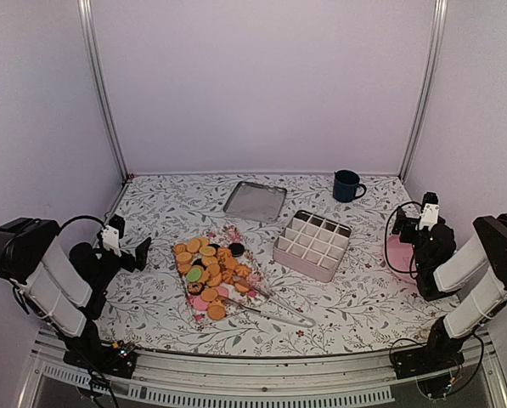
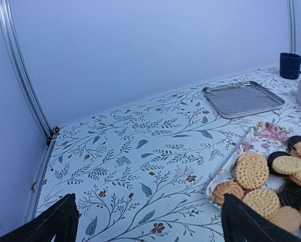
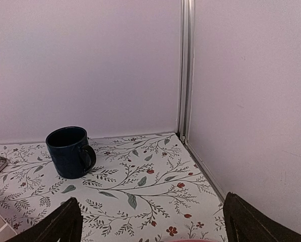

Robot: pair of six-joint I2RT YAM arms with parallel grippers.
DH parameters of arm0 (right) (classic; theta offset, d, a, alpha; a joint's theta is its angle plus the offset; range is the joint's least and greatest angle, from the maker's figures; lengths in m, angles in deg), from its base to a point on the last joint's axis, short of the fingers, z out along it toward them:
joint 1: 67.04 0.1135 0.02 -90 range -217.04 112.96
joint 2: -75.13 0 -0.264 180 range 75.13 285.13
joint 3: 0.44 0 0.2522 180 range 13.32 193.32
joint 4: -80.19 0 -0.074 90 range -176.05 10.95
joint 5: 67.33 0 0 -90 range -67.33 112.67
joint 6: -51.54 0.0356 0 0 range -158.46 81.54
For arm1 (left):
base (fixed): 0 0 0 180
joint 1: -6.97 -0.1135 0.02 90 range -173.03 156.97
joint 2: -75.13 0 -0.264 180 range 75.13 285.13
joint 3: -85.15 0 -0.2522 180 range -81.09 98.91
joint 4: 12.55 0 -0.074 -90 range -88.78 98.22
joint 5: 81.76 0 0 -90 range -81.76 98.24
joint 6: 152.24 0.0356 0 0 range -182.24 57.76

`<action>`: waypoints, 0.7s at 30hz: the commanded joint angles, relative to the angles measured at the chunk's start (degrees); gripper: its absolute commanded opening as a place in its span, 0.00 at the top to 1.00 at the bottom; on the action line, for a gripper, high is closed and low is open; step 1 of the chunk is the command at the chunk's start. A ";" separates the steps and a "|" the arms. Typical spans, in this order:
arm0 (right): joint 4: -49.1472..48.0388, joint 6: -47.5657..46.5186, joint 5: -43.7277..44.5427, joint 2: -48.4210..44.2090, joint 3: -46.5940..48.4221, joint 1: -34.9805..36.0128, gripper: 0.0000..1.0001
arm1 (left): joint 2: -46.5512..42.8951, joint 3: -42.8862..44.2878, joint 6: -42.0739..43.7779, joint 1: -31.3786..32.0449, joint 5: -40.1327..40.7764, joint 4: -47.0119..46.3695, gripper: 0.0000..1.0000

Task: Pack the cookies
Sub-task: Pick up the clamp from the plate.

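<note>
Small round flat cookies (image 1: 212, 270): mostly orange-golden, few dark, pink, one green. Navy ceramic mug (image 1: 347, 185). White tablecloth (image 1: 151, 212): leafy floral print.

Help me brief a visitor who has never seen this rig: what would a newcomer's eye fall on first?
The heap of cookies, mostly golden with a few dark, pink and one green, on a floral tray left of centre. Next, the white compartment box just right of it, its cells seemingly empty, and the dark blue mug at the back, right of centre.
</note>
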 commanded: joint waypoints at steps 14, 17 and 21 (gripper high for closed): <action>-0.17 0.58 2.02 0.36 0.84 -0.24 0.01 | 0.51 -0.50 -0.93 0.06 4.16 -16.52 0.01; -0.28 0.67 1.73 -1.25 0.00 0.05 0.01 | -1.58 -0.14 -3.05 -1.08 5.64 -14.26 0.01; 4.21 -0.27 4.90 -5.34 0.22 0.88 0.01 | -8.38 1.02 -5.09 -2.61 4.99 -6.17 0.01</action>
